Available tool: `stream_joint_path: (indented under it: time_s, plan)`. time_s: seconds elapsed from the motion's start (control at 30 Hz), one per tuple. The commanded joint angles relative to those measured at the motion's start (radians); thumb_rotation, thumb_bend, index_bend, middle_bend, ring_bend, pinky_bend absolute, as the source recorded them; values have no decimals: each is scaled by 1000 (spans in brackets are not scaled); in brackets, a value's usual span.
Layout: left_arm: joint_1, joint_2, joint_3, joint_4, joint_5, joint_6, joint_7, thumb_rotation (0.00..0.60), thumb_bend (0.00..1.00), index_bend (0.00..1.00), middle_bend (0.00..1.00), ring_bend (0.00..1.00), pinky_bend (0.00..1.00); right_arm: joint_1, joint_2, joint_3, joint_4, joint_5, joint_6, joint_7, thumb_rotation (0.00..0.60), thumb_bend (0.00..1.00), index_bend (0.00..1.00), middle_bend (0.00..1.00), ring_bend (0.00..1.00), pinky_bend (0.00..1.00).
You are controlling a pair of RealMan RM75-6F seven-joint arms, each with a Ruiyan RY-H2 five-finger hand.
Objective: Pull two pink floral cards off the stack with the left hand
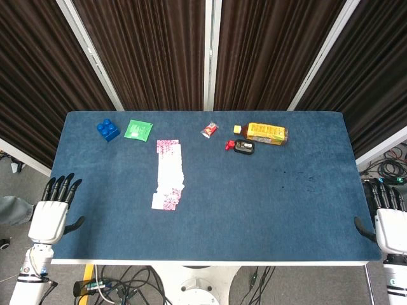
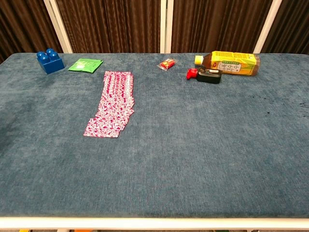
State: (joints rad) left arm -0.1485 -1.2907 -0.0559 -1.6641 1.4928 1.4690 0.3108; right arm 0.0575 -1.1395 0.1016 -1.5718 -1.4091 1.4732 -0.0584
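The pink floral cards (image 1: 169,173) lie fanned in a long overlapping row on the blue table, left of centre; in the chest view the pink floral cards (image 2: 112,103) run from near the green packet down toward the front. My left hand (image 1: 52,210) hovers off the table's front left corner, fingers apart and holding nothing, well away from the cards. My right hand (image 1: 389,219) sits past the front right corner, fingers spread and empty. Neither hand shows in the chest view.
At the back left stand a blue toy brick (image 1: 108,129) and a green packet (image 1: 138,129). A small red wrapper (image 1: 209,129), a black-and-red object (image 1: 241,147) and a lying yellow tea bottle (image 1: 264,133) sit at back centre. The table (image 1: 273,210) has a blue cloth top.
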Motion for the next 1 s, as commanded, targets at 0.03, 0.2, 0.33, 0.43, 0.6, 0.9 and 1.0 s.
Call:
stream_joint_path:
  time_s: [0.03,0.2,0.33,0.43,0.6,0.9,1.0]
  plan:
    - [1,1,0,-1,0,3,-1,600,170,93,0,0,0,2,-2,0,2,1,-3,0,600,227,0,0,0,0]
    - [3,1,0,-2,-2,5,-4,600,171,93,0,0,0,5,-1,0,0,-1,-7,-2,600,228,0,0,0,0]
    - [0,3,-1,-4,-4,1,0,600,170,93,0,0,0,4,2,3,-5,0,-1,1,600,228,0,0,0,0]
    - [-4,4,-4,-7,3,4,-3,600,170,93,0,0,0,3,5,2,-7,0,-2,-3,600,228,0,0,0,0]
    - [-2,-11,-1,20,42,34,0,600,219,91,342,379,511,3,7,1,-6,-1,-1,-5,600,228,0,0,0,0]
    - [-50,-1,54,-9,35,-119,-7,600,531,93,894,903,931,18,28,14,-37,-2,-10,-17,600,229,0,0,0,0]
    - [-77,-16,52,-12,35,-159,25,600,562,93,894,902,931,22,33,16,-45,0,-13,-26,600,228,0,0,0,0]
